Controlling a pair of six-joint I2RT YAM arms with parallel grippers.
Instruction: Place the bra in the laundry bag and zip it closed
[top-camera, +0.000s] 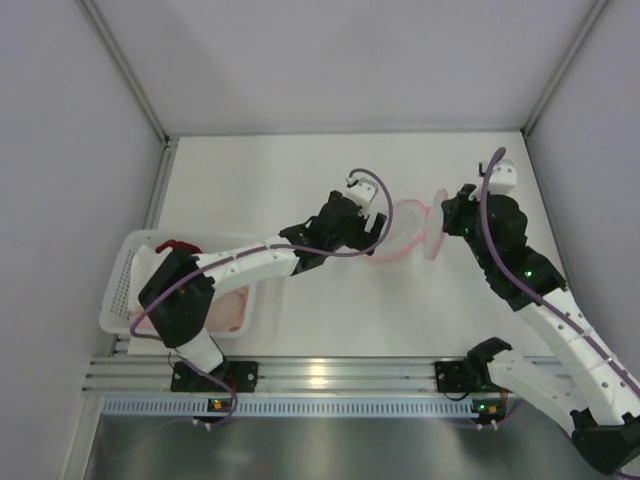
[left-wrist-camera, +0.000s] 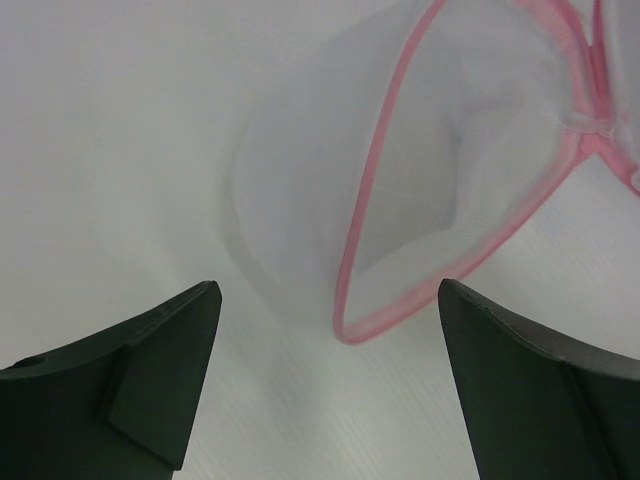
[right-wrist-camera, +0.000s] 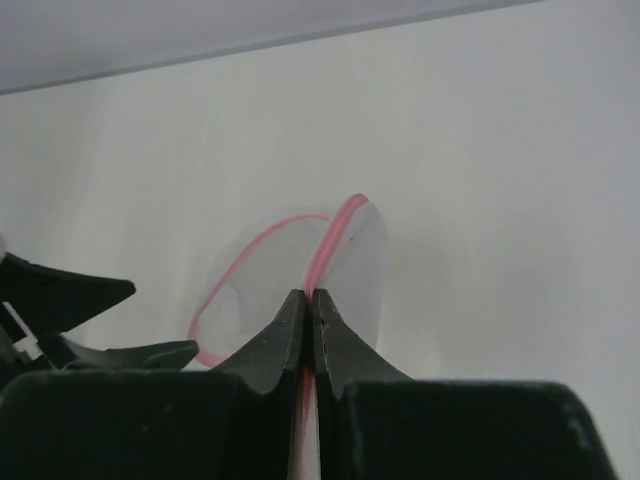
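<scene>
step: loading | right hand (right-wrist-camera: 312, 295) is pinching shut on the laundry bag (top-camera: 405, 232) rim, propping one half upright | left hand (left-wrist-camera: 330, 287) is hovering spread and empty at the bag's 9 o'clock | bra (top-camera: 232, 305) is lying in the basket (top-camera: 125, 280) at 8 o'clock (not yet fetched) | advice: hold the rim steady, grab the bra bunched.

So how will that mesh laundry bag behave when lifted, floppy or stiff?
Probably floppy: the laundry bag is thin see-through mesh, only its pink rim holding shape. Likely very light: the right pincer props one half upright by the rim alone.
</scene>
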